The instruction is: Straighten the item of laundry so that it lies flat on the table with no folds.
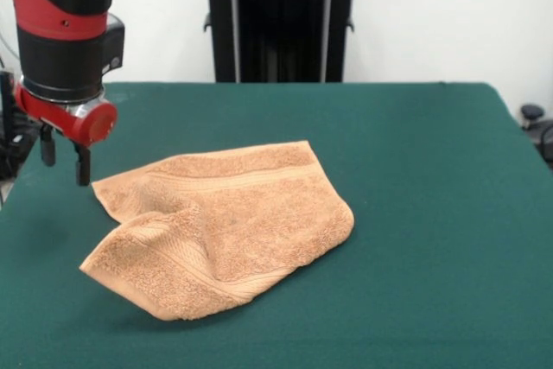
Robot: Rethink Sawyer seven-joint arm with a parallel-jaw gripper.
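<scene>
Dark green felt table (432, 213) fills most of the front view, bare apart from one cloth; far edge runs straight across at approx 12 o'clock, right edge slants off toward 3–4 o'clock. Behind it a plain white wall, w/ the black pedestal (281, 19) standing at 12 o'clock just past the far edge. Some dark bits of equipment show at the 3 o'clock edge past the table corner, too small to tell what.

Orange-tan towel (229, 222) lies a bit to 7–8 o'clock of table centre, not flat: the corner toward 7 o'clock is doubled over onto the rest, making a thick fold w/ a woven border band running across it; a second band shows along the far side. Right end is rounded and rumpled. No tag visible from this side.

Red and black arm (65, 32) comes down at 10 o'clock, upper part cut off by the top edge. Gripper (65, 155) hangs at approx 9 o'clock, two dark fingers (83, 166) apart w/ a gap between them, nothing held; nearer finger sits just beside the towel's 10 o'clock corner, whether touching it can't tell. Height of the tips above the felt also hard to judge
</scene>
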